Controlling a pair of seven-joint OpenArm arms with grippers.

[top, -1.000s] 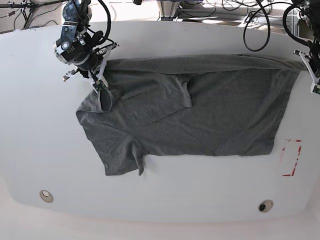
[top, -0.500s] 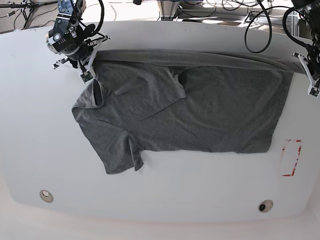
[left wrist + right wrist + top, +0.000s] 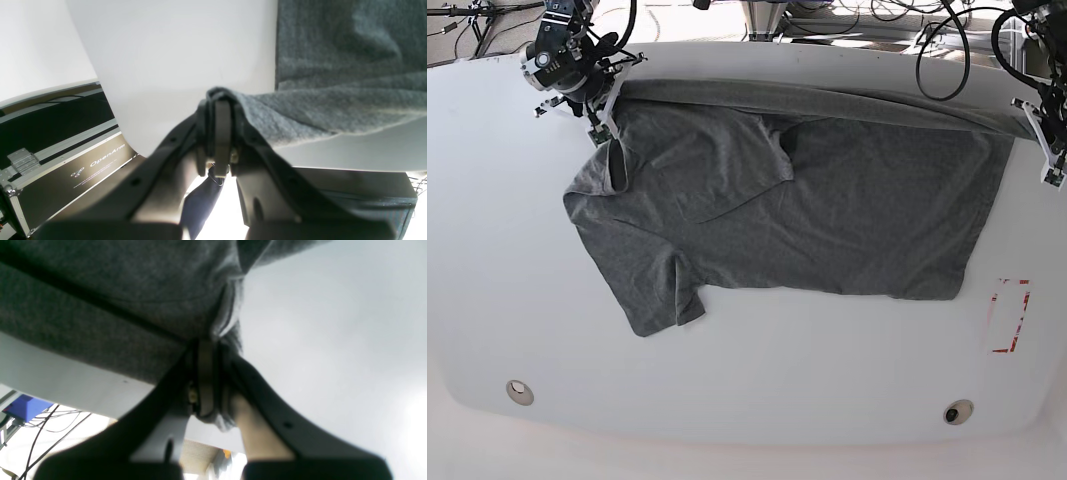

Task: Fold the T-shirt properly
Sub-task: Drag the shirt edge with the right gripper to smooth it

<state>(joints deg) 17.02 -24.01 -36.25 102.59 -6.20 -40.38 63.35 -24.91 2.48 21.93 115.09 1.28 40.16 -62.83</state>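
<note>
The dark grey T-shirt (image 3: pixel 827 200) lies spread on the white table (image 3: pixel 757 380), its far edge stretched in a raised line between both grippers. At the back right of the base view my left gripper (image 3: pixel 1027 128) is shut on the shirt's corner. The left wrist view shows those jaws closed on a fold of T-shirt (image 3: pixel 333 66) at the left gripper (image 3: pixel 222 100). At the back left my right gripper (image 3: pixel 605 125) is shut on the other end of that edge. In the right wrist view the T-shirt (image 3: pixel 116 290) bunches into the closed right gripper (image 3: pixel 208 343). One sleeve lies folded over the chest.
A red-marked rectangle (image 3: pixel 1010 315) sits on the table at the right. Two round holes (image 3: pixel 519 391) (image 3: pixel 958 411) lie near the front edge. Cables (image 3: pixel 942 60) hang behind the table. A black case (image 3: pixel 66 156) stands below the table's edge.
My right gripper has drawn the shirt's far edge toward the back of the table. The whole shirt has slid back and a little left, and its far edge now runs straighter.
</note>
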